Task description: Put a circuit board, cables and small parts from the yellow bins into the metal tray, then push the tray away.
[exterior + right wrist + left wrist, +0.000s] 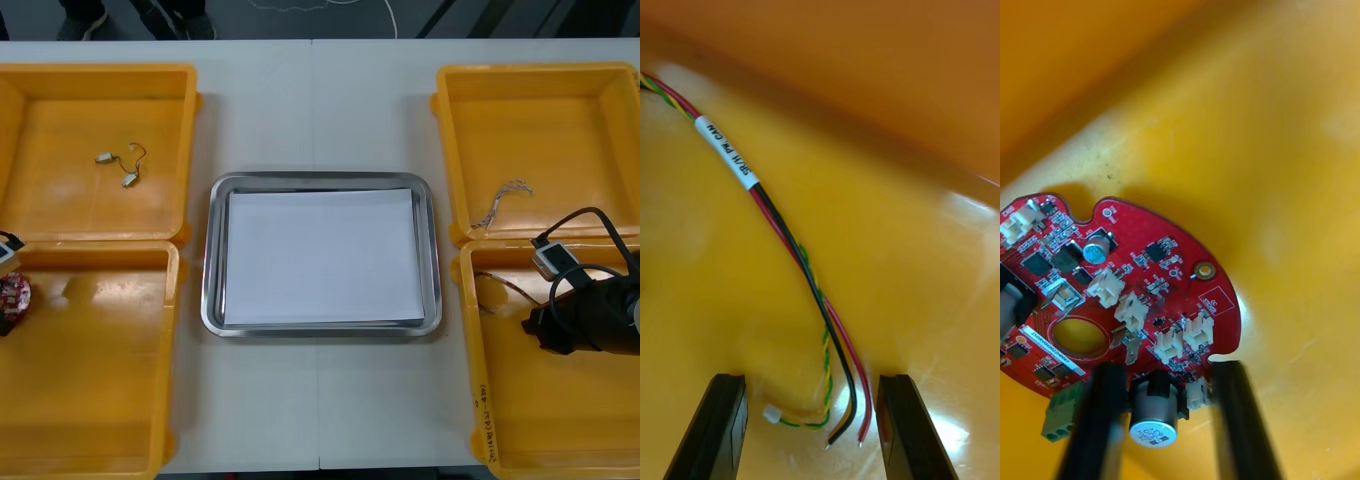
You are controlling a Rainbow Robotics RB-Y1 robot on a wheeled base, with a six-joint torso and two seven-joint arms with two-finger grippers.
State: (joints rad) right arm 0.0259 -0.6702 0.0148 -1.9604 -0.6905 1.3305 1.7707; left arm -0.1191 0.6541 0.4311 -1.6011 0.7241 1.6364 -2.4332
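Closing on the edge of a round red circuit board [1150, 277], the left gripper [1166, 386] sits low in the near left bin [90, 400], fingers close against the board. The right gripper [811, 390] is wide open in the near right bin [560, 430], straddling the end of a red and yellow cable [782, 232]. The far left bin [60, 110] holds small metal parts [118, 168], and the far right bin [570, 120] holds a blue and white cable [503, 203]. The metal tray [215, 260], white inside, lies between the bins.
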